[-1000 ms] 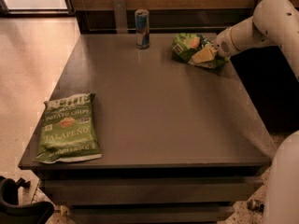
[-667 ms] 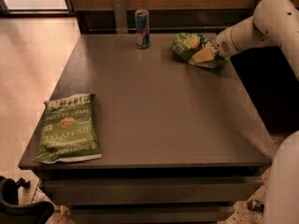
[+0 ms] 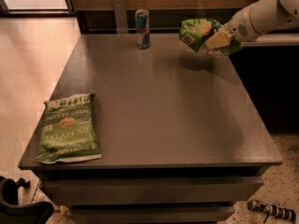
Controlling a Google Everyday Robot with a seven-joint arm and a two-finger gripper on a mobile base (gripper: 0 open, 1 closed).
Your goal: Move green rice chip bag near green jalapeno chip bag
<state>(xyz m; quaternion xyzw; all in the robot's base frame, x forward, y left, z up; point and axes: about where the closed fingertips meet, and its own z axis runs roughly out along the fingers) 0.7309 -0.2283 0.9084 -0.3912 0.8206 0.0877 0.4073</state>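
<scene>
The green rice chip bag [image 3: 198, 33] is small and bright green. It hangs in the air above the table's far right corner, with its shadow on the tabletop below. My gripper [image 3: 216, 39] reaches in from the right on the white arm and is shut on the bag's right side. The green jalapeno chip bag [image 3: 67, 127] lies flat at the table's near left corner, far from the gripper.
A blue and silver drink can [image 3: 142, 28] stands at the table's far edge, left of the held bag. The dark table [image 3: 159, 106] has a drop on all sides. A dark counter stands to the right.
The gripper has lifted the green rice chip bag off the table; earlier it rested on the far right of the tabletop. The jalapeno bag and can have not moved.
</scene>
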